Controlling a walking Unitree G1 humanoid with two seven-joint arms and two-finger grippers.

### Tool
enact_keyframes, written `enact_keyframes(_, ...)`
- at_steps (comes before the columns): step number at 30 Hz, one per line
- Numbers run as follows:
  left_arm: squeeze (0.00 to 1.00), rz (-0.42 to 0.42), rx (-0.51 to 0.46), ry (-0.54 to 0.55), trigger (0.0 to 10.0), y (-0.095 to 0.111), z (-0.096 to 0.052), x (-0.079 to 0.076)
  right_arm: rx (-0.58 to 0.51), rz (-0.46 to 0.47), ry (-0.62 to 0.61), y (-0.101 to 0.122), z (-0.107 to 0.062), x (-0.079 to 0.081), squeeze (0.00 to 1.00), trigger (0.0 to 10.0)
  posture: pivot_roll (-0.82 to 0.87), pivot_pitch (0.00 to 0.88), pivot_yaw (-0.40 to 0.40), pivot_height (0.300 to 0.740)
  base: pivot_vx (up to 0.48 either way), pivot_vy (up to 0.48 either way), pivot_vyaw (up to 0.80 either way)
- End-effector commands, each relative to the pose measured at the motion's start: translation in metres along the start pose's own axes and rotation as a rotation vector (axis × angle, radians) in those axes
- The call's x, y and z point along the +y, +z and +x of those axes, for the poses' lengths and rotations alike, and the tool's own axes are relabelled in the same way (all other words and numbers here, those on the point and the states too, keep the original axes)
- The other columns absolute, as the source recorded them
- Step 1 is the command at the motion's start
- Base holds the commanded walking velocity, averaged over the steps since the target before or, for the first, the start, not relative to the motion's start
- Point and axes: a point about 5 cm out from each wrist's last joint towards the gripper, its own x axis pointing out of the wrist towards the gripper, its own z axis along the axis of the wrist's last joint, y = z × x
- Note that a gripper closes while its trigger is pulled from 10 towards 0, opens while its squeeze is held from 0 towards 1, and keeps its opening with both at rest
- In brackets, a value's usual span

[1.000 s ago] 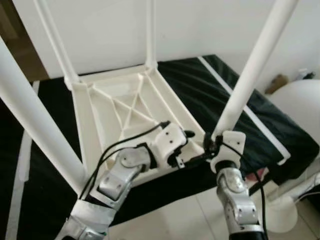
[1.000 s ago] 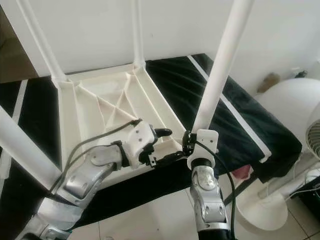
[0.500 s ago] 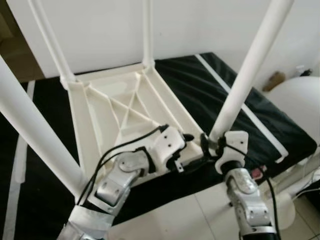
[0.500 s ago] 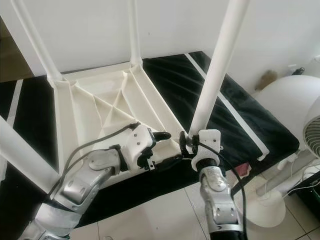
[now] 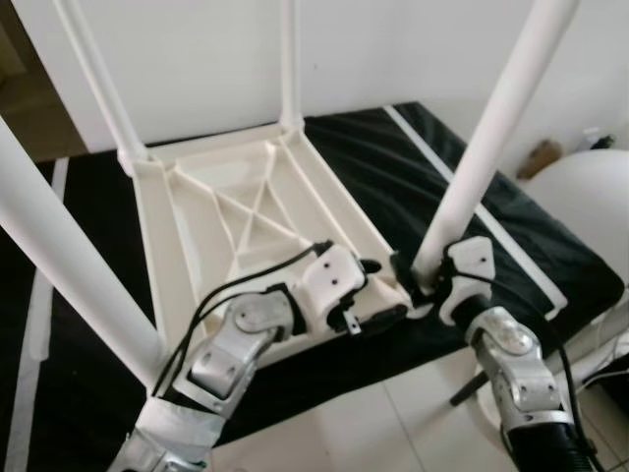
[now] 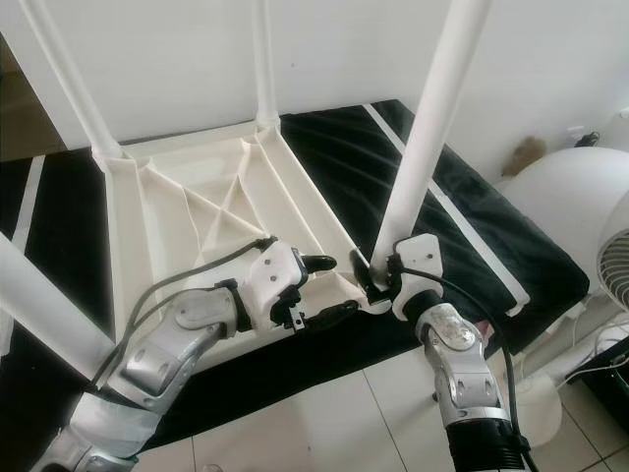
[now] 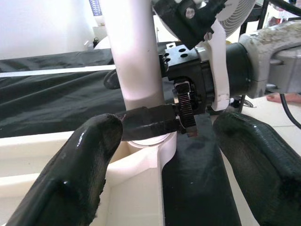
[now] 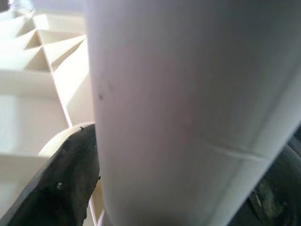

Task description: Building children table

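Right gripper [image 6: 378, 280] has swung rightward, clamping white table leg [image 6: 423, 147].

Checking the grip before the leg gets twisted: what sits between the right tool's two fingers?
The base of the white table leg, just above its socket in the upturned tabletop; the right tool clamps it, clearest in the right wrist view.

White plastic children's table [image 5: 246, 211] upside down on black cloth [image 5: 393, 177], four legs [image 5: 491, 138] upright.
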Motion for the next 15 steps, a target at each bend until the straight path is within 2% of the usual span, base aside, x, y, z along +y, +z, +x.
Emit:
enact_keyframes(1, 0.0, 0.017, 0.003, -0.005, 10.0, 0.0, 0.0027, 0.0012, 0.022, -0.009, 0.064, -0.0031, 0.0042, 0.0032, 0.0, 10.0, -0.09, 0.011, -0.001, 0.74, 0.0, 0.0, 0.0)
enact_keyframes(4, 0.0, 0.021, 0.001, -0.004, 10.0, 0.0009, 0.0033, 0.0025, 0.026, -0.02, 0.089, -0.0039, 0.0053, 0.0041, 0.0, 10.0, -0.09, 0.007, 0.001, 0.74, 0.0, 0.0, 0.0)
enact_keyframes(5, 0.0, 0.024, -0.001, -0.004, 10.0, 0.0017, 0.0039, 0.0038, 0.024, -0.034, 0.118, -0.0045, 0.0062, 0.0045, 0.0, 7.0, -0.09, 0.005, 0.002, 0.74, 0.0, 0.0, 0.0)
enact_keyframes(6, 0.0, 0.028, -0.002, -0.004, 10.0, 0.002, 0.0042, 0.0046, 0.022, -0.049, 0.134, -0.005, 0.0068, 0.0045, 0.0, 4.4, -0.09, 0.002, 0.005, 0.74, 0.0, 0.0, 0.0)
enact_keyframes(7, 0.0, 0.028, -0.002, -0.004, 10.0, 0.002, 0.0042, 0.0046, 0.022, -0.049, 0.134, -0.005, 0.0068, 0.0045, 0.0, 4.4, -0.09, 0.002, 0.005, 0.74, 0.0, 0.0, 0.0)
enact_keyframes(8, 0.0, 0.028, -0.002, -0.005, 10.0, 0.0021, 0.0041, 0.005, 0.022, -0.062, 0.147, -0.0058, 0.0069, 0.0048, 0.0, 0.0, -0.09, 0.005, 0.005, 0.74, 0.0, 0.0, 0.0)
enact_keyframes(15, 0.0, 0.024, 0.004, -0.015, 10.0, 0.001, 0.0022, 0.0032, 0.041, -0.069, 0.163, -0.0117, 0.0009, 0.0062, 0.0, 0.0, -0.1, 0.016, 0.005, 0.74, 0.0, 0.0, 0.0)
